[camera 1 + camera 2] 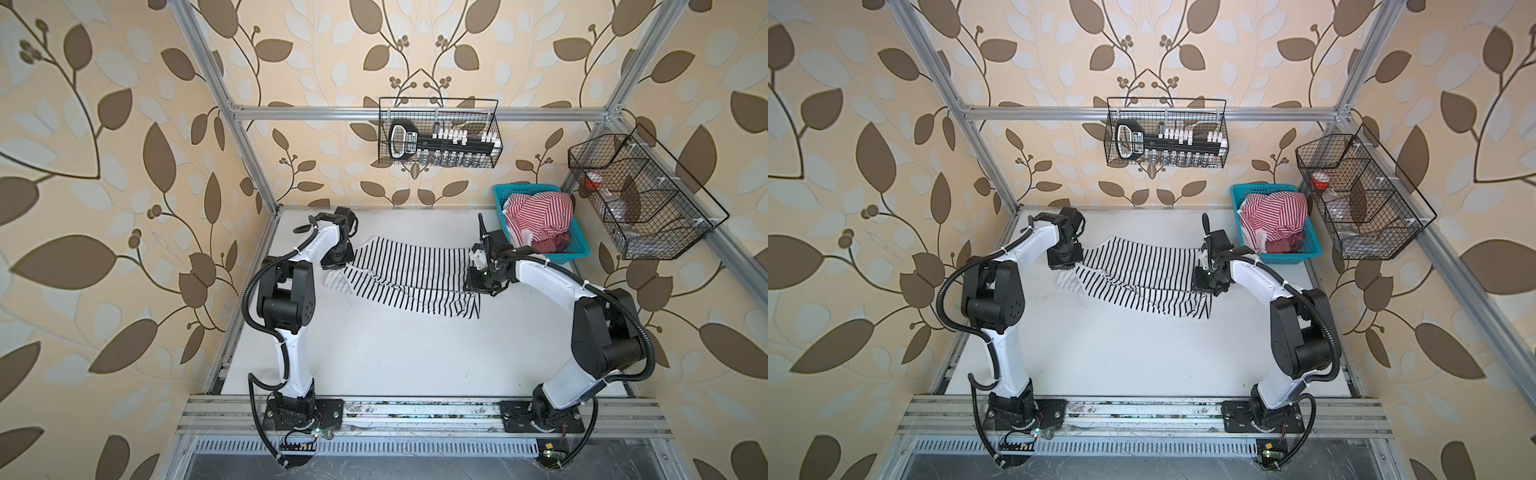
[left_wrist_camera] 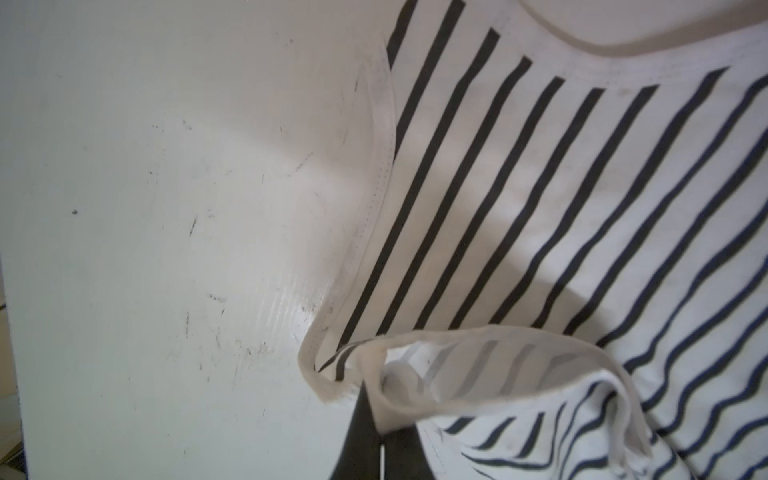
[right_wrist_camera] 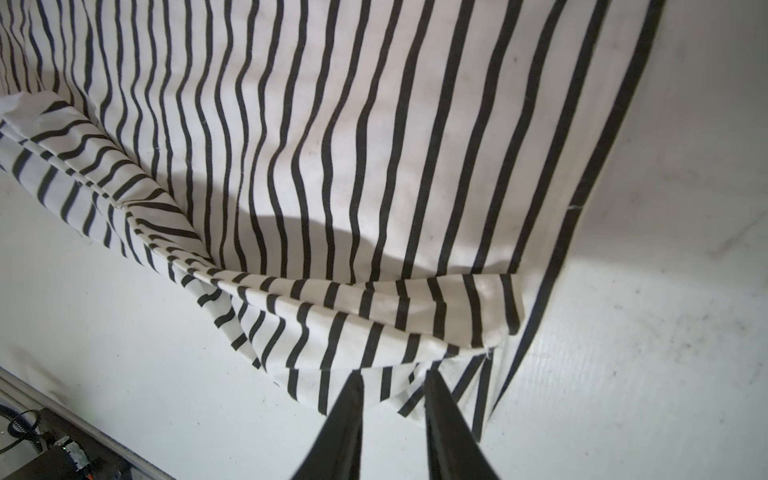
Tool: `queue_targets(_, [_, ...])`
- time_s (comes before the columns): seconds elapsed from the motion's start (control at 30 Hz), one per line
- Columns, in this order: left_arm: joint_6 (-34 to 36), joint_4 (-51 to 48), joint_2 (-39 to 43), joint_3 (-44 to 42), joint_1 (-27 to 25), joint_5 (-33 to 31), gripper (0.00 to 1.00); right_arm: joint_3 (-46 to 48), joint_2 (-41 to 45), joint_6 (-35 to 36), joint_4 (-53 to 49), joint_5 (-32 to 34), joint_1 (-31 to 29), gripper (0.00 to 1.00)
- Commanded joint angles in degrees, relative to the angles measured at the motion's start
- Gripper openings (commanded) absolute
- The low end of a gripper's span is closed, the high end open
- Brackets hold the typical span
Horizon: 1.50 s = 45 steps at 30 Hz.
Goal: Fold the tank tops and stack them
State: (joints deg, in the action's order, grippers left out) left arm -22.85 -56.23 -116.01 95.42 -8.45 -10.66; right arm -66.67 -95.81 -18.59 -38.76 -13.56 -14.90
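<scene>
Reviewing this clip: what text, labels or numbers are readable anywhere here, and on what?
Label on the black-and-white tool in the black wire basket: lettering, too blurred to read.
The black-striped white tank top and the red-striped white tank top: no print visible.
Nothing else legible.

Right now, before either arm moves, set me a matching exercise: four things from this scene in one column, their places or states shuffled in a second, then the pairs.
1. black-striped top
2. red-striped top
3. left gripper
4. tool basket

A. hanging on the back rail
B. shut on a cloth edge
C. bunched in the blue bin
D. lying on the table

Pairs: 1-D, 2-C, 3-B, 4-A
</scene>
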Motion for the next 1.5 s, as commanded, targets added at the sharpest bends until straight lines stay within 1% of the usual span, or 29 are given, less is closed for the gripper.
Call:
queue_targets(0.0, [2.3, -3.2, -2.8, 3.0, 1.4, 0.0, 0.0, 1.2, -1.0, 0.8, 0.2, -0.5, 0.1, 0.27])
queue_targets(0.1, [3.1, -4.1, -5.8, 4.7, 1.6, 0.8, 0.01, 1.4, -1.0, 0.8, 0.2, -0.5, 0.3, 0.27])
queue_targets(0.13, [3.3, -4.5, -6.7, 5.1, 1.8, 0.7, 0.06, 1.5, -0.9, 0.8, 0.1, -0.4, 0.4, 0.27])
queue_targets(0.2, [3.4, -5.2, -8.1, 5.5, 2.0, 0.3, 0.1, 1.7, -0.3, 0.6, -0.1, -0.5, 0.3, 0.28])
queue_targets(0.23, [3.2, -5.3, -8.6, 5.5, 2.1, -0.1, 0.14, 1.8, 0.2, 0.6, -0.2, -0.3, 0.3, 0.28])
queue_targets(0.27, [2.8, -5.5, -8.8, 5.7, 2.4, -0.2, 0.24, 1.9, 0.8, 0.5, -0.2, -0.3, 0.0, 0.28])
queue_targets(0.3, [2.3, -5.6, -8.8, 5.8, 2.6, -0.4, 0.31, 1.9, 1.2, 0.5, -0.4, -0.3, -0.3, 0.29])
queue_targets(0.33, [1.6, -5.4, -8.4, 5.8, 2.7, -0.7, 0.33, 2.0, 1.9, 0.5, -0.6, -0.5, -0.9, 0.29])
queue_targets(0.43, [-0.7, -4.1, -5.7, 5.4, 2.8, -1.7, 0.46, 2.6, 3.4, 0.6, -0.8, -1.4, -2.8, 0.32])
queue_targets(0.53, [-2.5, -2.9, -1.9, 4.6, 2.7, -2.0, 0.49, 3.9, 3.7, 0.7, -0.9, -1.2, -4.5, 0.34])
queue_targets(0.6, [-3.4, -1.5, 1.0, 3.0, 2.4, -0.4, 0.49, 5.2, 3.5, 0.4, -0.2, -1.2, -4.6, 0.35])
queue_targets(0.63, [-3.7, -0.4, 2.6, 1.7, 1.9, 0.9, 0.48, 5.8, 3.2, 0.2, -0.1, -1.1, -4.6, 0.35])
queue_targets(0.7, [-4.4, 1.5, 5.3, -1.1, 0.5, 3.4, 0.42, 7.1, 2.8, 0.0, 0.5, -1.2, -4.6, 0.34])
queue_targets(0.8, [-5.0, 3.7, 7.9, -5.3, -2.7, 6.9, 0.31, 8.9, 2.6, -0.4, 1.5, -0.9, -4.6, 0.28])
queue_targets(0.87, [-5.4, 4.8, 8.6, -7.6, -5.2, 9.0, 0.24, 9.6, 2.3, -0.6, 2.0, -0.2, -4.6, 0.25])
queue_targets(0.97, [-5.9, 6.3, 7.7, -10.1, -8.2, 11.8, 0.15, 10.0, 1.5, -0.9, 3.4, -0.5, -4.4, 0.25])
queue_targets(1.07, [-6.4, 7.3, 5.8, -11.9, -9.8, 13.9, 0.09, 9.8, 0.2, -0.9, 4.3, -0.9, -4.5, 0.29])
queue_targets(1.17, [-6.7, 8.0, 4.6, -13.4, -10.1, 14.5, 0.06, 9.6, -1.4, -0.8, 5.2, -0.9, -4.2, 0.33])
queue_targets(1.3, [-7.1, 9.3, 4.0, -15.1, -10.1, 14.7, 0.05, 9.5, -2.9, -0.9, 6.5, -1.3, -3.7, 0.34])
queue_targets(1.37, [-7.3, 9.9, 3.1, -15.4, -10.1, 15.1, 0.06, 9.5, -3.7, -0.8, 7.0, -1.6, -3.5, 0.31])
queue_targets(1.47, [-7.6, 10.8, 1.7, -15.6, -10.1, 15.6, 0.07, 9.3, -4.5, -0.7, 7.3, -1.6, -3.0, 0.2])
